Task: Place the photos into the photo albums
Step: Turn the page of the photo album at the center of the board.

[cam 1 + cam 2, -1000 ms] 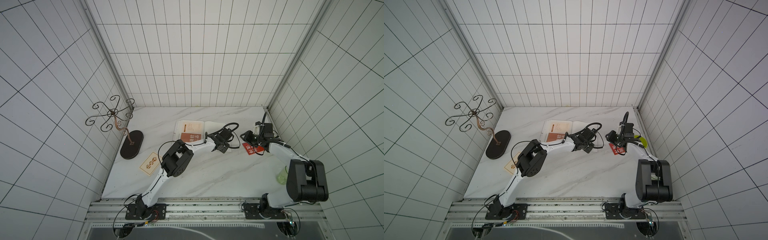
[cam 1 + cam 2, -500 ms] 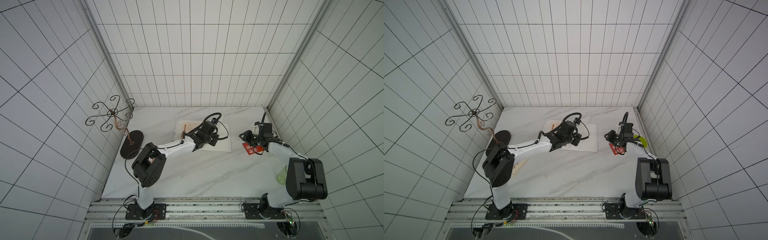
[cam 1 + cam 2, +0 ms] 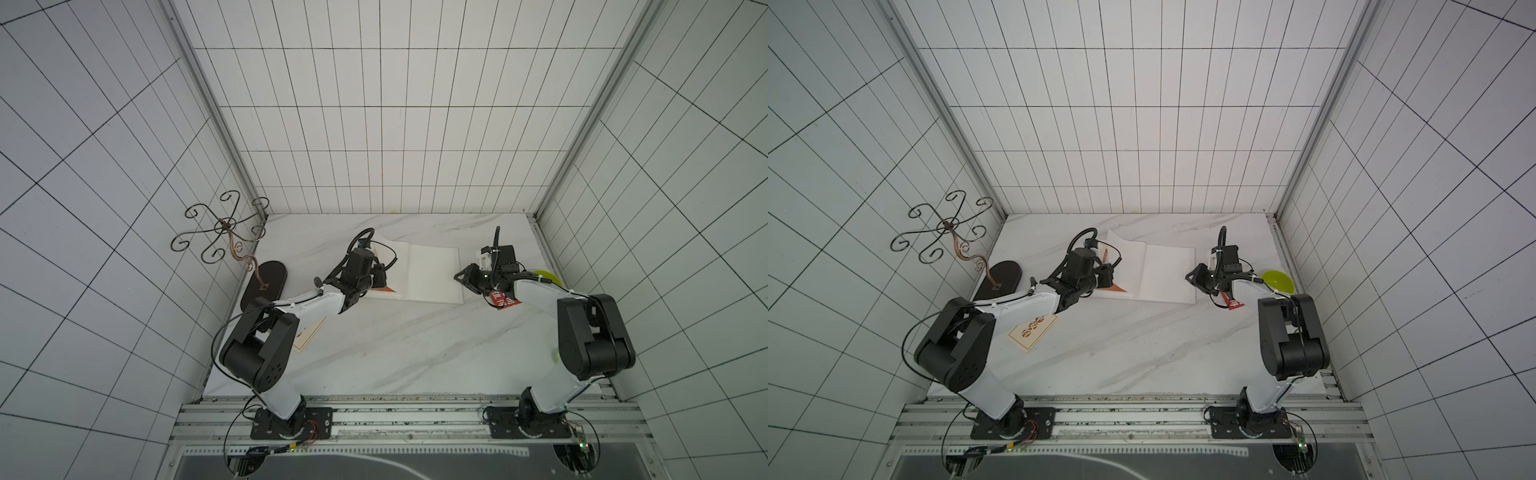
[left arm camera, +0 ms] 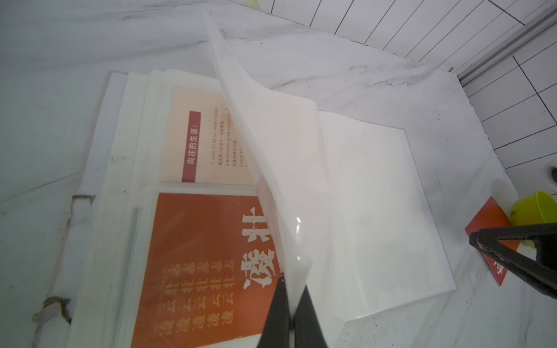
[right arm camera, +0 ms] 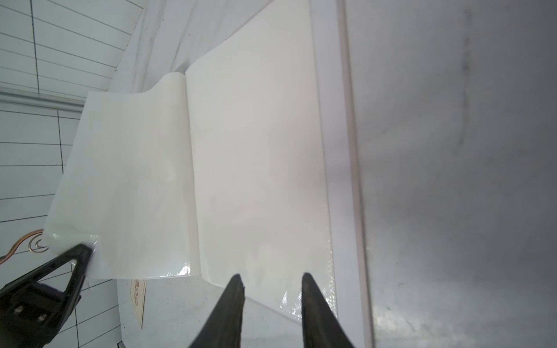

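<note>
The left gripper [image 4: 291, 289] is pinched tight on the near corner of a glossy white page [image 4: 271, 144], holding it lifted and curled above the open book. The right gripper [image 5: 272, 275] has its jaws partly apart with nothing between them, hovering over the outer edge of the right-hand leaf. Both work over a white marble-patterned table [image 3: 395, 340] with tiled walls around it. The album [image 3: 432, 270] lies open near the middle of the back of the table, its right-hand leaf blank. At the table's left edge stands a curly metal stand [image 3: 224, 226] on a dark oval base. On the album's left-hand leaf, under the raised page, lies an orange card [image 4: 205, 256] with white characters, and beyond it, toward the back wall, a cream card [image 4: 208, 135] with a red strip. A second cream card [image 3: 1032, 330] lies on the table beneath the left arm, well apart from the album. A red card [image 3: 505, 300] lies on the table beneath the right arm, near the album's right edge. A yellow-green bowl [image 3: 1277, 282] sits just beyond it by the right wall.
</note>
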Robot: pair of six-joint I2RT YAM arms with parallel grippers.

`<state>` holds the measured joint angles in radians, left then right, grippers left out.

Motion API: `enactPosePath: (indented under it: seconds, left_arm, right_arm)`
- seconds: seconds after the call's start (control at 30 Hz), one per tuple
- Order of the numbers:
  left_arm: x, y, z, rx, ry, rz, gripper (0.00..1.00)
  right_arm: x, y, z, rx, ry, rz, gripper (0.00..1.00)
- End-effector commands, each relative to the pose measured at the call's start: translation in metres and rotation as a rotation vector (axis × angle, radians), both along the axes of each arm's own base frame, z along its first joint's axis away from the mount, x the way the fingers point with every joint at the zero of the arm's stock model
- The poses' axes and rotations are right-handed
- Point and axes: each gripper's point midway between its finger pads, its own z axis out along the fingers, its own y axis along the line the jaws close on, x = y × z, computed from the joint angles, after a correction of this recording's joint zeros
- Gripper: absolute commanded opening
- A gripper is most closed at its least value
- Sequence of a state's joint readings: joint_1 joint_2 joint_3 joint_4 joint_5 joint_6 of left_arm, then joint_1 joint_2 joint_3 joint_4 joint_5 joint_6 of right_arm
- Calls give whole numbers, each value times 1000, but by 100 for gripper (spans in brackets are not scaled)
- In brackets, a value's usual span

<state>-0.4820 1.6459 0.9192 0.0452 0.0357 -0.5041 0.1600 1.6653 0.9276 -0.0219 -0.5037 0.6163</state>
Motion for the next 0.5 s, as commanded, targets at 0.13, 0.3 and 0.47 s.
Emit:
enactPosePath:
  seconds: [0.13,0.3,0.47]
  left_arm:
    - [6,20,2,-151,29,84,5]
    - [6,50,-4,-164,84,178,44]
    - [-8,101,11,-117,88,298,54]
  right_arm:
    - [26,42,47,10,-116,62,33]
    - [26,58,62,-56,-166,106,33]
    - [23,94,85,-130,-233,199,34]
